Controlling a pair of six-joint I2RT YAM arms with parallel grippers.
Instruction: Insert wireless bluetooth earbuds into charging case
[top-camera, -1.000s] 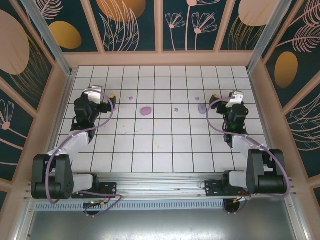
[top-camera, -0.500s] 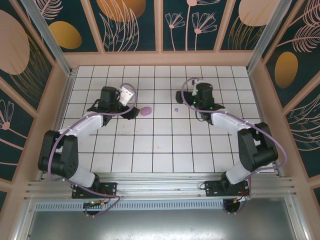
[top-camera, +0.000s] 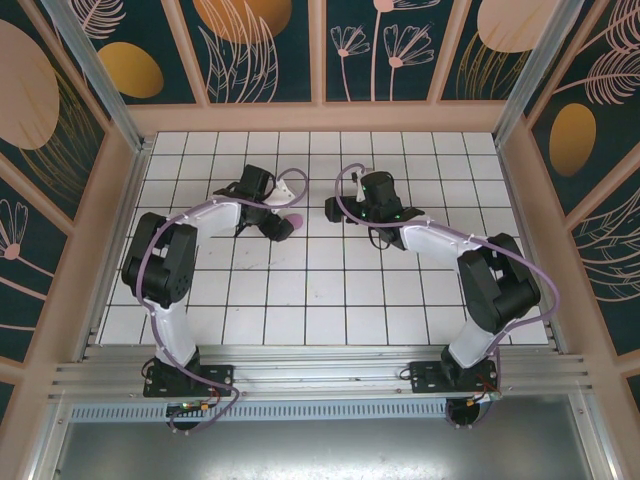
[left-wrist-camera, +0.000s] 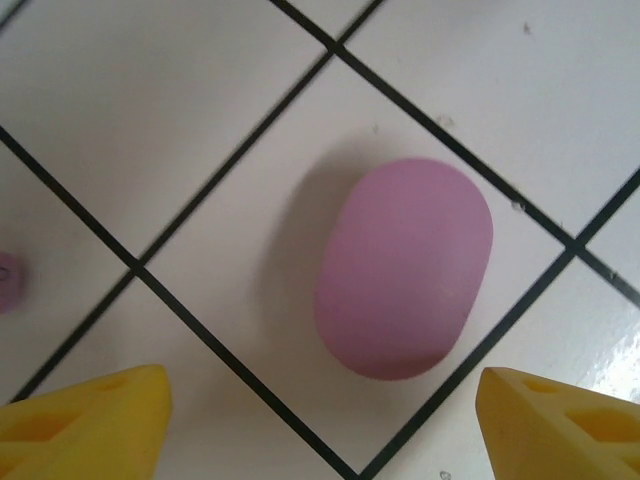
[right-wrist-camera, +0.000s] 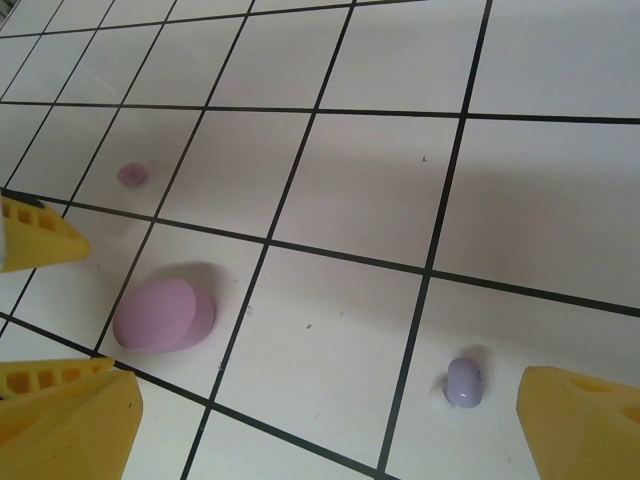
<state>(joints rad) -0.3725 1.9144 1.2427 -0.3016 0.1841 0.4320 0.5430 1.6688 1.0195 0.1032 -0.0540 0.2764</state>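
We see one tiny lilac earbud (right-wrist-camera: 464, 381) lying on the white tiled surface (right-wrist-camera: 560, 180), just inside the right-hand finger of the right claw (right-wrist-camera: 325, 428). A second earbud (right-wrist-camera: 132, 174) lies well apart from it, beyond the oval purple case (right-wrist-camera: 160, 314). The right claw is spread wide and grips nothing; the left claw (left-wrist-camera: 320, 430) hangs low over the case with its fingers wide apart, the case loose between them and untouched.
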